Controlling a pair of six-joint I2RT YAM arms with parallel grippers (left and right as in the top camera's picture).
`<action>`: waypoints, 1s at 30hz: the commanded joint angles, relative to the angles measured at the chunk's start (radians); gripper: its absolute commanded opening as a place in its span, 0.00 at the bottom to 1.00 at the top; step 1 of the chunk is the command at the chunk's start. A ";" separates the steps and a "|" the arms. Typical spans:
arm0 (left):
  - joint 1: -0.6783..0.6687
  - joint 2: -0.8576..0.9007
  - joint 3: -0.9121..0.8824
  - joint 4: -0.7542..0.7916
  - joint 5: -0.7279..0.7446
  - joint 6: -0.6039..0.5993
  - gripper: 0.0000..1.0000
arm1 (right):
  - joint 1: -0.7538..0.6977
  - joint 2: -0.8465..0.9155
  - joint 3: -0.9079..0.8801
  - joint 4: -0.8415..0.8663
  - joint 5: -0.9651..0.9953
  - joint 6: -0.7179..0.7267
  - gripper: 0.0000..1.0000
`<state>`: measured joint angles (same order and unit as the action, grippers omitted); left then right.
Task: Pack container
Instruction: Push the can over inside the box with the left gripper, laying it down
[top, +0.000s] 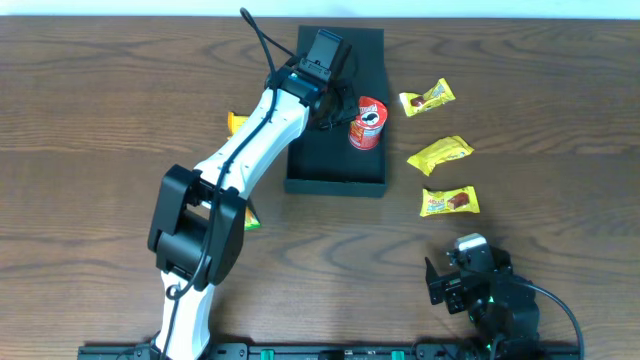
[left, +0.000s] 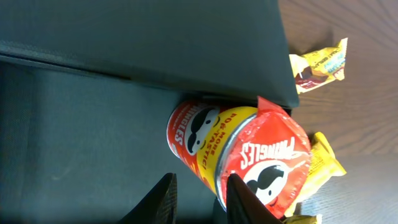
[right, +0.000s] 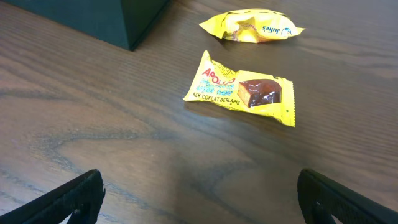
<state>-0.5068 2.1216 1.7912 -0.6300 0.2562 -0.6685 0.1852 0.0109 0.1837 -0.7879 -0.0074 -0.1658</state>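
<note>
One wooden table (top: 90, 120) is noted under all items. The dark teal container (top: 335, 165) is set open at centre-rear, lid laid back. The left gripper (left: 200, 183) is held over its floor, fingers partly parted, nothing gripped. The right gripper (right: 199, 196) is kept well apart from it, spread wide, empty. A Pringles can (top: 367, 123) is seen inside by the right wall. Three yellow packets (top: 440, 152) are recorded outside, just right.

Container (top: 335, 186): dark teal-green rectangular box, matte, resting flat on the worktop (top: 100, 120). The hinged lid (top: 368, 50) stands open at the far end. A red Pringles can (top: 368, 123) sits inside, against the container's right wall.
</note>
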 joint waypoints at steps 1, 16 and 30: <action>-0.011 0.017 0.023 -0.006 0.003 0.042 0.29 | -0.009 -0.005 -0.008 -0.002 0.003 -0.008 0.99; -0.016 0.056 0.025 -0.013 -0.001 0.056 0.30 | -0.009 -0.005 -0.008 -0.002 0.003 -0.008 0.99; 0.024 0.055 0.076 -0.138 -0.021 0.090 0.30 | -0.009 -0.005 -0.008 -0.002 0.003 -0.008 0.99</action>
<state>-0.4988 2.1536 1.8427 -0.7467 0.2573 -0.6003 0.1852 0.0109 0.1837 -0.7879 -0.0074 -0.1658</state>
